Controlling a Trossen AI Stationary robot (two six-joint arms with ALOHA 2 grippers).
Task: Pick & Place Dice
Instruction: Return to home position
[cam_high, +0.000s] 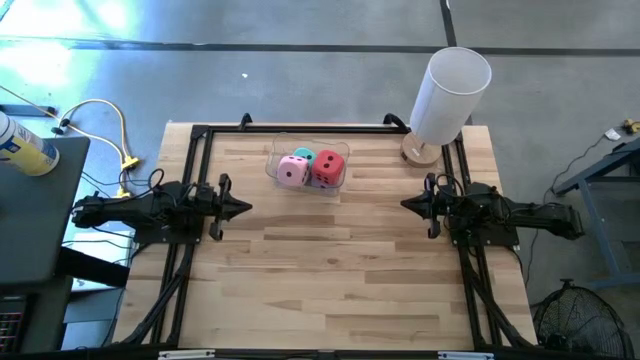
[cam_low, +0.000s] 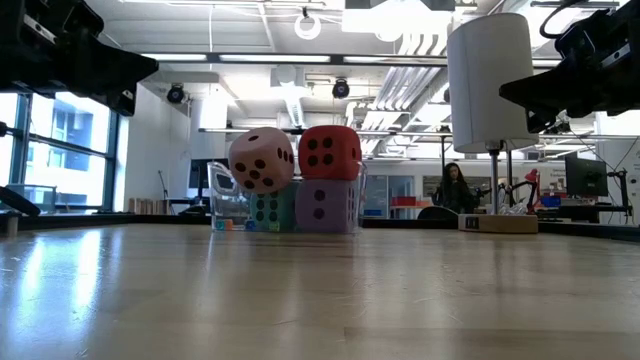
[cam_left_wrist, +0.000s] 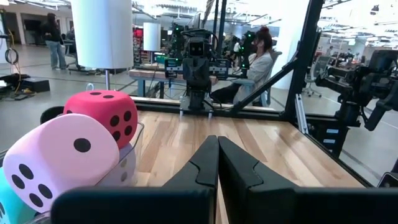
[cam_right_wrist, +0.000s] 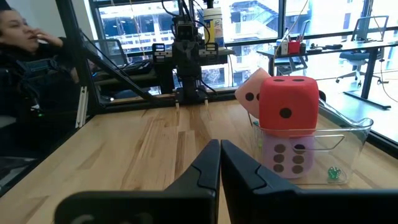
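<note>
Four dice, all inside the transparent bin (cam_high: 272, 160), at the far middle of the table (cam_high: 330, 270), stacked in two layers. Below: teal die (cam_low: 268, 212) and purple die (cam_low: 325, 207) side by side, faces square to the bin walls. On top: red die (cam_low: 329, 152), upright and flat on the purple one; pink die (cam_low: 262, 159) just beside, touching it, tilted with one corner up. Being cubes, equal in every direction; the pairs in a row along the longer side of the bin, across the table from left to right.

White cylinder (cam_high: 450, 95) upright at the far right corner, apart from the bin.

Left gripper (cam_high: 243, 208) over the left side of the table, raised above the wood, pointing inward toward the right arm, fingers pressed fully together, holding nothing. Right gripper (cam_high: 405, 204) opposite, over the right side, pointing inward toward the left arm, also closed tight and without any load. Both well apart from the bin.
</note>
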